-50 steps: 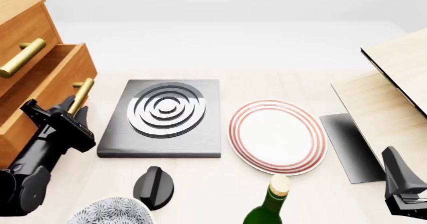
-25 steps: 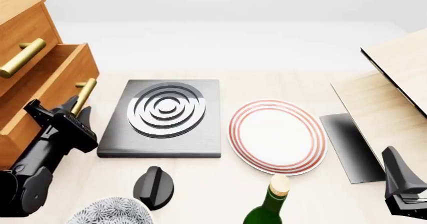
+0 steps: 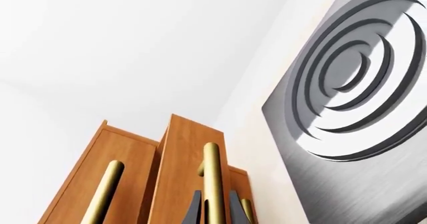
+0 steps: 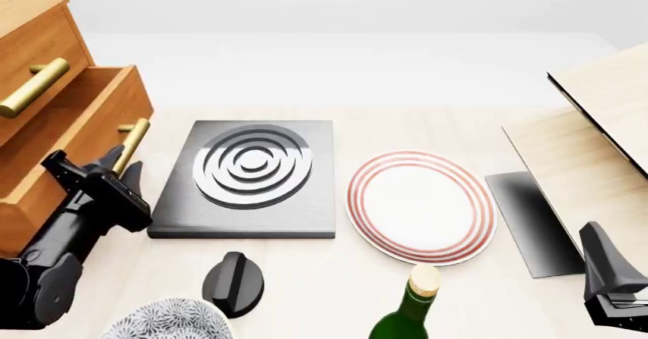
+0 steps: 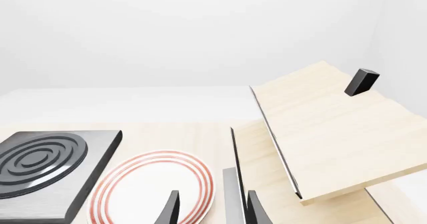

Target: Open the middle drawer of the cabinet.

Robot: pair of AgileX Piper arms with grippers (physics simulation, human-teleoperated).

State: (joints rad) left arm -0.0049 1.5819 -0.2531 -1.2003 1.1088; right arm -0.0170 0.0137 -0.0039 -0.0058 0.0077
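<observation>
Since a second ago the middle drawer [image 4: 76,138] has slid further out of the cabinet [image 4: 36,43], and the left gripper [image 4: 114,166] has moved right toward the grey ringed plate with it.

Nearest in the front view, the right gripper [image 4: 612,278] waits at the right edge, well apart from the cabinet; the right wrist view shows its fingers [image 5: 172,209] spread, holding nothing, so this arm looks parked out of the way.

Further in, the left gripper is clamped on the drawer's brass handle [image 4: 129,146]; the left wrist view shows the bar running up between the dark fingers [image 3: 195,210]. Gripping the bar across its length lets a straight pull carry the box along its slides.

Beyond, the drawer juts out past the top drawer, at the table's left edge beside the grey ringed plate [image 4: 246,176]. The opening looks well advanced.
</observation>
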